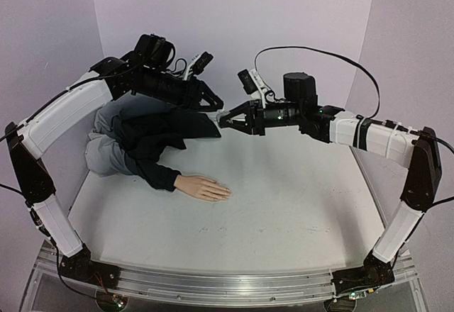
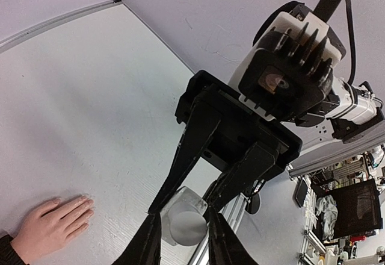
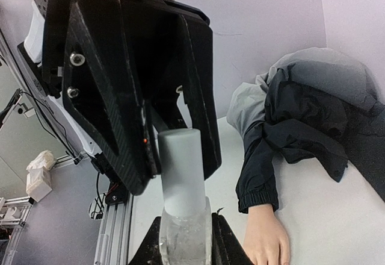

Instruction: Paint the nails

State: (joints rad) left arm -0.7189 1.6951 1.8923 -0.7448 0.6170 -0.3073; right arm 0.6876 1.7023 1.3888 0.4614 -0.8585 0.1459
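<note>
Bottle (image 3: 183, 244) sits clamped by the right gripper (image 1: 227, 119), its cap (image 3: 179, 168) by the left gripper (image 1: 214, 103), presumably for unscrewing. Hand (image 1: 204, 187) lies below.

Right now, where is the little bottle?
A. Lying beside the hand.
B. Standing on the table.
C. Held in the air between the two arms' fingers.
C: the right fingers grip the clear bottle while the left fingers clasp its white cap, well above the table.
</note>
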